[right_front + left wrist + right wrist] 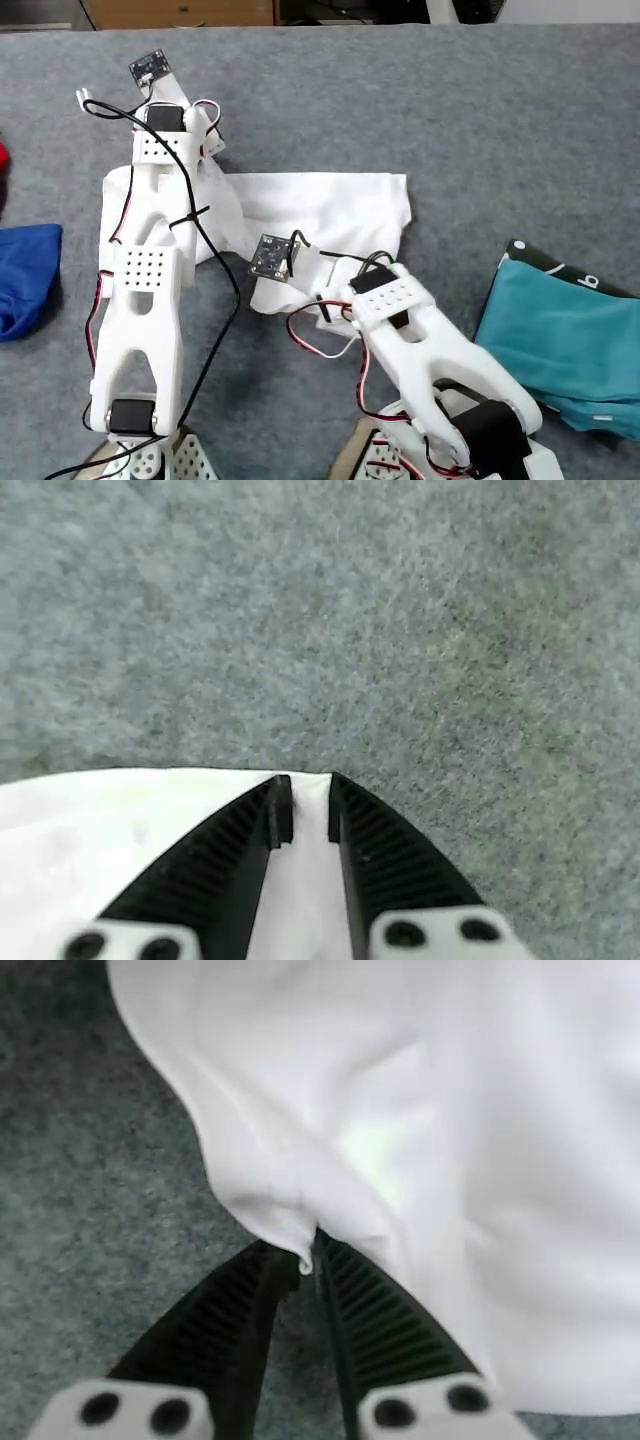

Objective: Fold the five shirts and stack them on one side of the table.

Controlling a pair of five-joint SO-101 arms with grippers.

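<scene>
A white shirt (330, 215) lies spread in the middle of the grey table, partly under both arms. In the left wrist view my left gripper (310, 805) has its black fingers (240, 850) closing on the shirt's edge (120, 840), with bare carpet just beyond. My right gripper (308, 1260) pinches a fold of the same white shirt (420, 1120) at its near edge, cloth bunched at the fingertips. From above, the left arm (150, 270) lies over the shirt's left side and the right arm (410, 320) comes in from the front.
A blue shirt (25, 275) lies at the table's left edge, with a red scrap (3, 157) above it. A teal shirt (565, 340) on a dark item sits at the right. The far strip of the grey table (450, 100) is bare.
</scene>
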